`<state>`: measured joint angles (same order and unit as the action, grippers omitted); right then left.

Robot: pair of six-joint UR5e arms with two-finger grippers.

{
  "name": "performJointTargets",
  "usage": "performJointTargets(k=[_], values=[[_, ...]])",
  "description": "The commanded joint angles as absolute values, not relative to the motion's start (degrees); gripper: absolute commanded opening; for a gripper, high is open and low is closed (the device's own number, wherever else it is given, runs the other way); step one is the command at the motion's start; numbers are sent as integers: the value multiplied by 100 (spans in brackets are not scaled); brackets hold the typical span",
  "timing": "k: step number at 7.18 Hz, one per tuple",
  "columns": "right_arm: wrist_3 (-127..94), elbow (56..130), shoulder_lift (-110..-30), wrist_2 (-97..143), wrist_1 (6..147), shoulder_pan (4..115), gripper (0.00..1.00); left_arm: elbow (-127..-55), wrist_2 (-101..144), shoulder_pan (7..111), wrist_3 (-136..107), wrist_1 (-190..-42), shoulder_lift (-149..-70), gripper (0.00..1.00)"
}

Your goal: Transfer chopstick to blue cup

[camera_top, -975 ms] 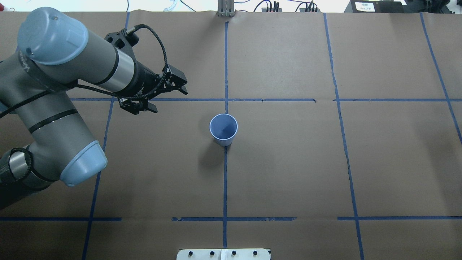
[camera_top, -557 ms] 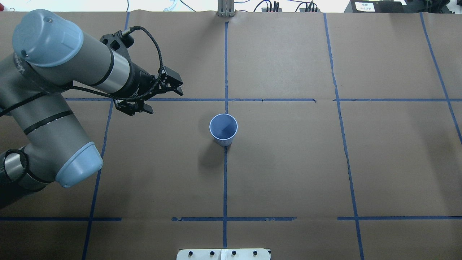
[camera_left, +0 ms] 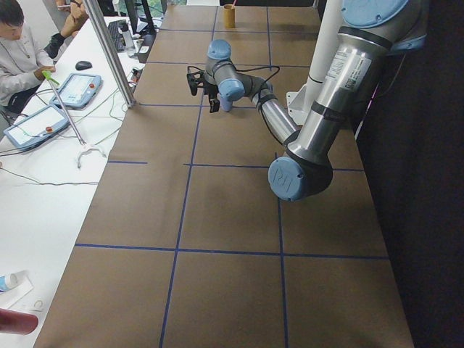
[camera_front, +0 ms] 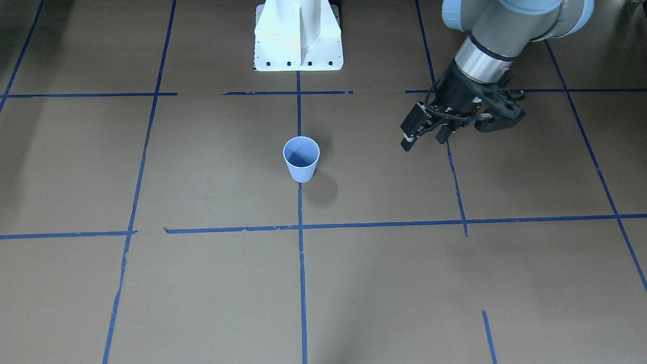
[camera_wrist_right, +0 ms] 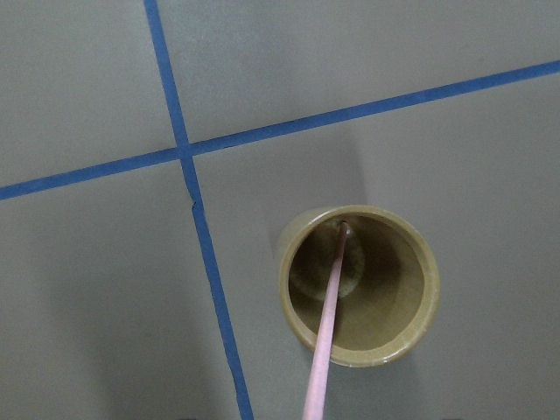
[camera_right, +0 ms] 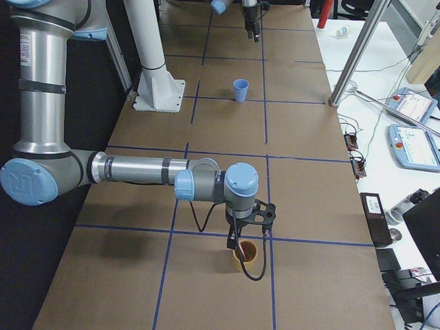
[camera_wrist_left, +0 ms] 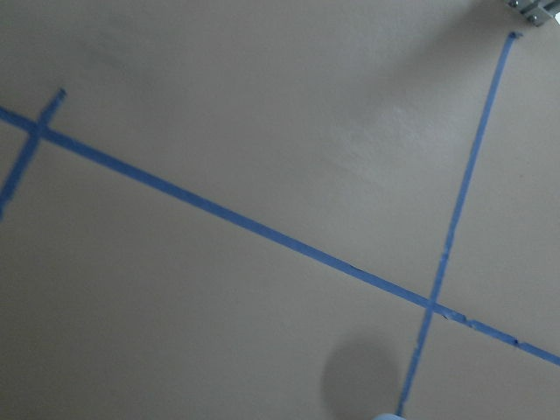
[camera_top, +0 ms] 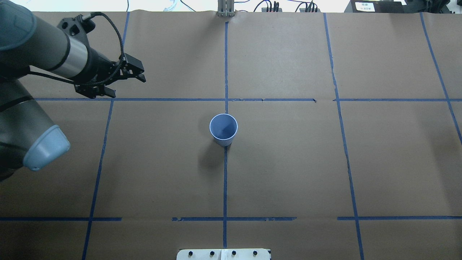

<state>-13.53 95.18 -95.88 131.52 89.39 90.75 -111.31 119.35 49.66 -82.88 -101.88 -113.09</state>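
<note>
The blue cup [camera_top: 223, 129] stands upright at the table's middle on a tape line; it also shows in the front view [camera_front: 302, 161] and in the right side view [camera_right: 240, 90]. No chopstick shows in it. My left gripper [camera_top: 130, 87] is open and empty, well to the cup's left and farther back, also seen from the front [camera_front: 424, 143]. A light pink chopstick [camera_wrist_right: 328, 332] leans in an olive cup [camera_wrist_right: 289, 262]. My right gripper [camera_right: 242, 237] hangs just over that olive cup [camera_right: 246, 258]. It is open.
The white robot base [camera_front: 298, 35] stands at the table's robot side. A metal post [camera_right: 357, 51] rises at the far edge. Blue tape lines cross the brown paper. A person [camera_left: 18, 51] sits at the side table with tablets.
My left arm has drawn back to the left and away from the blue cup, its gripper still open. The cup has not moved.
</note>
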Motion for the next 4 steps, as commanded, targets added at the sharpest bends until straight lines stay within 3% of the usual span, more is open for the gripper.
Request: performJointTargets(k=[1,2,3,4], values=[[-1650,9335,-9536,13429,8939,8860,85,-11249,12032,5080,-8130,-10178,-11224,99],[-1652,9290,-9536,13430,8938,8825,66,-11276,12102,5080,-8130,-10186,-11215,99],[-1635,9281,-9536,13421,8938,8824,28,-11294,12111,5089,-8130,-10187,-11215,99],[-1565,9194,-9545,13421,8930,8824,8,-11285,12103,5089,-8130,-10187,-11224,99]])
